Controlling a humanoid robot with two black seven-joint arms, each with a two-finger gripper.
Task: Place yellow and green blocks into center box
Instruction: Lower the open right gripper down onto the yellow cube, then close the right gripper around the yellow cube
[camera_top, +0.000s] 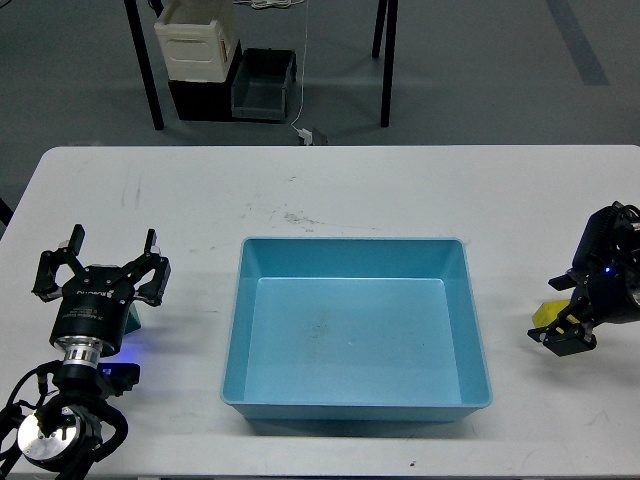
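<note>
The blue centre box (350, 241) stands empty in the middle of the white table. Only a sliver of the yellow block (545, 312) shows, right of the box, with my right gripper (562, 325) down over it and covering most of it; I cannot tell whether its fingers are closed on it. My left gripper (100, 263) is open and empty at the left of the table. A corner of the green block (133, 321) shows just beside and below it, mostly hidden by the gripper's body.
The table's front edge runs close below the box. Beyond the far edge, on the floor, stand a white crate (197, 42), a dark bin (263, 85) and two black table legs (145, 70).
</note>
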